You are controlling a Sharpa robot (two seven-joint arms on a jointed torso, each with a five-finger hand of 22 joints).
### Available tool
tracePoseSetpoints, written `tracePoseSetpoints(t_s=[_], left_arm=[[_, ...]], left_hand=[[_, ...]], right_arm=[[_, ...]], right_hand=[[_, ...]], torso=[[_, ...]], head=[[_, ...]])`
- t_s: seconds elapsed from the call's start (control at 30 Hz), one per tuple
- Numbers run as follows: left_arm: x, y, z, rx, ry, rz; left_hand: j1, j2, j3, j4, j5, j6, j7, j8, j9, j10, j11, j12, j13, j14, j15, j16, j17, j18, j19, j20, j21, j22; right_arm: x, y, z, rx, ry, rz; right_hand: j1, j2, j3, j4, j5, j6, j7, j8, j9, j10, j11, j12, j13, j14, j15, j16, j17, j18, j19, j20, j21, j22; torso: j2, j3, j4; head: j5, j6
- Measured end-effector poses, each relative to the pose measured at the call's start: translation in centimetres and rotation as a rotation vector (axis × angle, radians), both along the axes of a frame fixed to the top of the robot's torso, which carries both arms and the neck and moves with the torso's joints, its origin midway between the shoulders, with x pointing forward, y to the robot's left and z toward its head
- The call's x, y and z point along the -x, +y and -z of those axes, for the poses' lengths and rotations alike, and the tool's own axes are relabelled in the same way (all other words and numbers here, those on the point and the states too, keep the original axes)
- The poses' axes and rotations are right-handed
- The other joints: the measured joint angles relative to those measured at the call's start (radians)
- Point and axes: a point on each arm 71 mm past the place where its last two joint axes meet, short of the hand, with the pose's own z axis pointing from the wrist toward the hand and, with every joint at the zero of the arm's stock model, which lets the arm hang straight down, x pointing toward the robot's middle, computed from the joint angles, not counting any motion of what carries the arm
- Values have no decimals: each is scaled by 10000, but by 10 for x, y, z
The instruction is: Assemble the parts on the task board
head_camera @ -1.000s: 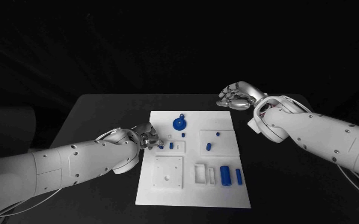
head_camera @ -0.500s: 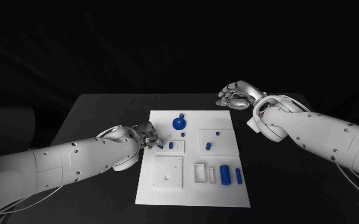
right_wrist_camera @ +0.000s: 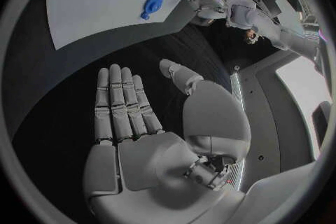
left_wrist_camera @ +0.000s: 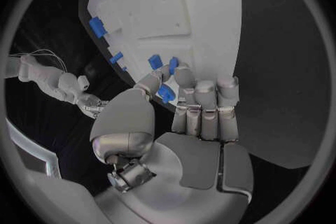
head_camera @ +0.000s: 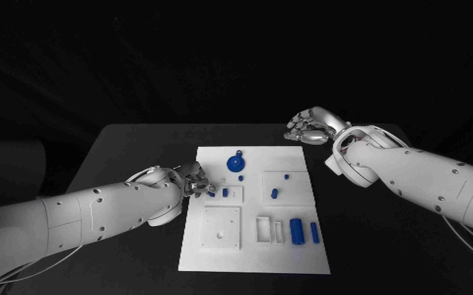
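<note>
The white task board lies in the middle of the black table. My left hand is at the board's left edge and pinches a small blue part between thumb and finger, low over the board. Just beyond the fingertips, two small blue parts stand on the board. A round blue piece sits near the far end, and two blue cylinders lie at the near right. My right hand hovers off the board past its far right corner. Its fingers are stretched out and hold nothing.
A square white block with a hole sits on the board's near left, with white frames beside it. Small blue pegs stand in the board's right half. Bare black table surrounds the board.
</note>
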Motion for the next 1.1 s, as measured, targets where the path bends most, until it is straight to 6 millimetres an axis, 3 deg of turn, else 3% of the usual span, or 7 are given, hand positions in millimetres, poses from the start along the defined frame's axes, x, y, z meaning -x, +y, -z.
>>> tracePoseSetpoints(t_s=[0.07, 0.13, 0.4, 0.57, 0.77, 1.0, 1.1], left_arm=[[0, 0, 1, 2, 16, 8], [1, 0, 3, -13, 49, -1], [1, 0, 4, -12, 110, -22], [1, 0, 6, -16, 176, -39], [2, 0, 7, -2, 233, -61], [2, 1, 8, 16, 257, -103], [1, 2, 8, 41, 260, -152]], left_hand=[[-103, -103, -17, 196, -348, 101, -121, 21, 650, 92, -93, -3, -27, 71, -116, 0, -30, 107, -1, -1, -21, 0], [-218, -186, -12, 363, -554, 239, -259, 20, 857, 253, -228, -3, -34, 110, -222, 0, -39, 246, -1, -1, -40, 0], [-253, -415, 11, 631, -1096, 242, -262, -124, 799, 289, -256, -3, -35, 167, -338, 0, -52, 320, -1, -1, -40, -1], [-344, -703, 37, 1007, -1878, 243, -262, -222, 811, 289, -256, -41, -45, 210, -398, 0, -76, 390, -1, -1, -40, 7], [-449, -896, 62, 1329, -2053, 244, -264, -221, 811, 289, -256, -41, -45, 200, -446, 0, -84, 469, -52, 20, -40, 6], [-542, -1398, 211, 2246, -3226, 262, -281, -278, 897, 289, -257, -41, -45, 197, -449, 0, -110, 476, -52, 20, -40, 5], [-563, -1518, 265, 2548, -3479, 262, -282, -279, 913, 288, -257, -41, -44, 197, -449, 1, -110, 476, -52, 20, -40, 5]], right_arm=[[0, 0, 0, 1, 1, 1], [0, 0, 0, 1, 1, 3], [0, 0, 0, 3, 6, 2], [0, 0, 0, 6, 10, 6], [0, 0, 0, 6, 13, 5], [0, 0, 0, 8, 14, 9], [0, -1, 0, 11, 15, 18]], right_hand=[[0, 0, 0, 0, 0, 0, 0, 0, 0, 0, 0, 0, 0, 0, 0, 0, -10, -1, 0, 0, 0, 0], [0, 0, 0, 0, 0, 0, 0, 0, 1, 0, 0, 0, -9, 0, 0, 0, -10, 0, 0, 0, 0, 0], [0, 0, 0, 0, 0, 0, 0, 0, -3, 0, 0, 0, -22, 0, -1, 0, -11, 0, 0, 0, -38, 1], [0, 0, -56, -56, 0, 0, 0, 0, -10, 36, 36, -67, -66, -1, -2, 0, -38, 0, -24, 24, -38, 1], [0, 0, -82, -82, 0, 0, 0, 0, -18, 35, 36, -67, -76, -1, -2, 0, -38, 0, -39, 38, -38, 0], [0, 0, -82, -82, 0, 0, 0, 0, -18, 35, 36, -67, -96, -1, -2, 0, -49, 0, -38, 38, -38, -1], [0, 0, -82, -82, 0, 0, 0, 0, -18, 35, 36, -67, -95, -1, -2, 0, -49, 0, -38, 38, -38, -1]], torso=[[0, -4, -1], [1, -4, -3], [4, -2, -12], [8, 0, -16], [8, 0, -8], [6, 0, -10], [6, 0, -12]], head=[[-1, 7], [-1, 10], [1, 12], [0, 3], [2, 9], [-14, 9], [-14, 11]])
